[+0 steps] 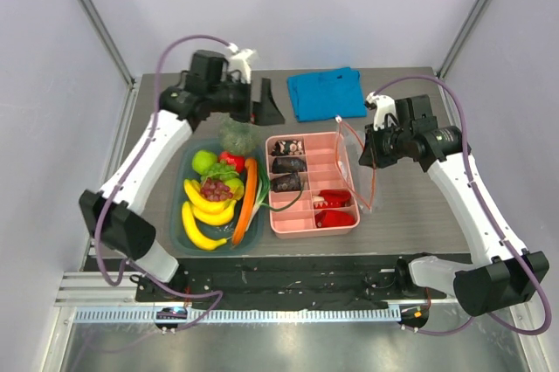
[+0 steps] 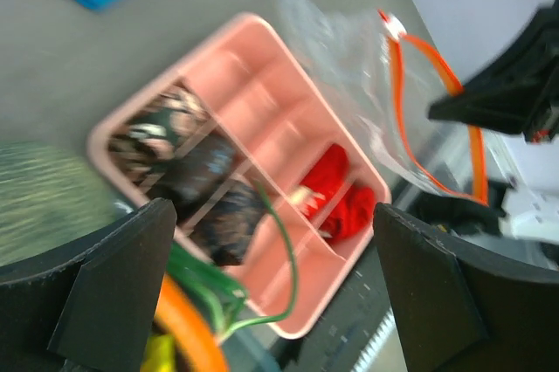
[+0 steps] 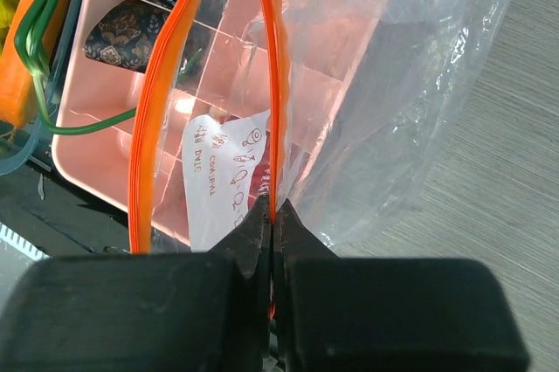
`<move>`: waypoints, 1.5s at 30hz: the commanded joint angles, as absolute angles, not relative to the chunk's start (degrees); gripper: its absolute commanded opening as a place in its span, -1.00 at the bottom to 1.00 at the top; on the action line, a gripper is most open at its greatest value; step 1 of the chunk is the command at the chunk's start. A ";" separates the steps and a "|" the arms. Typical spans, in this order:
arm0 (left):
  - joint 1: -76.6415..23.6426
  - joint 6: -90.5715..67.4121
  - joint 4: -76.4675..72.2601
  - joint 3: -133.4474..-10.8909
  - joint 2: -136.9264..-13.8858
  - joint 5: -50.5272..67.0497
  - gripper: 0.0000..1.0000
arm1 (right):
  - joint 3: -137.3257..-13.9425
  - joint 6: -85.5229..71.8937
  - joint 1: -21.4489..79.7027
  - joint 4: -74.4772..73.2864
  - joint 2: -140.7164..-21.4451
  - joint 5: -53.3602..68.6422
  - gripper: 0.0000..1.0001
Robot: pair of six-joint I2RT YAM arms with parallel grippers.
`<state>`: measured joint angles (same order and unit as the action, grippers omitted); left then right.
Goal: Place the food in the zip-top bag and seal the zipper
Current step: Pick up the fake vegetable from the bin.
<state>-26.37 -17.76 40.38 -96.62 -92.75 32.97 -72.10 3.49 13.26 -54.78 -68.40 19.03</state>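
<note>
At the table's 9 o'clock side, a teal bin (image 1: pixel 177 199) holds the food: a green apple (image 1: pixel 203 161), a small red fruit (image 1: pixel 231 161) and a grape bunch (image 1: pixel 218 189), together with bananas (image 1: pixel 203 208) and a carrot (image 1: pixel 246 202). The netted melon (image 1: pixel 236 134) sits at the bin's 1 o'clock corner. Just off the melon's 1 o'clock hangs the left gripper (image 1: pixel 266 108), its claw spread wide apart and holding nothing.

At centre lies a pink divided tray (image 1: pixel 297 225) with dark patterned pieces and red pieces in its compartments. A blue cloth (image 1: pixel 327 93) lies at its 12 o'clock.

At the tray's 3 o'clock the clear zip-top bag (image 1: pixel 367 182) hangs from the right gripper (image 3: pixel 272 223). Its claw is pressed together on one side of the orange-red zipper (image 3: pixel 276 84). The other side bows away, so the mouth gapes. A white label (image 3: pixel 223 171) shows through the plastic.
</note>
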 commanded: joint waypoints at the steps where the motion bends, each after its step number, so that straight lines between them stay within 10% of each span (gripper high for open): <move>1: -20.24 -11.19 41.38 -95.80 -86.75 26.12 1.00 | -72.16 2.90 13.09 -52.38 -68.20 19.69 -0.99; 17: -12.13 -20.20 60.11 -128.66 -117.04 6.78 0.99 | -71.46 3.52 13.10 -51.24 -68.82 20.83 -0.99; 45: -11.43 -32.34 61.17 -118.03 -132.27 22.41 0.82 | -68.91 4.66 13.01 -49.92 -70.40 20.04 -0.98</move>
<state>-11.81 -32.45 60.75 -117.51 -132.46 18.28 -69.01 4.05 13.26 -52.29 -69.67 20.27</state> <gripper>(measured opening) 0.968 0.025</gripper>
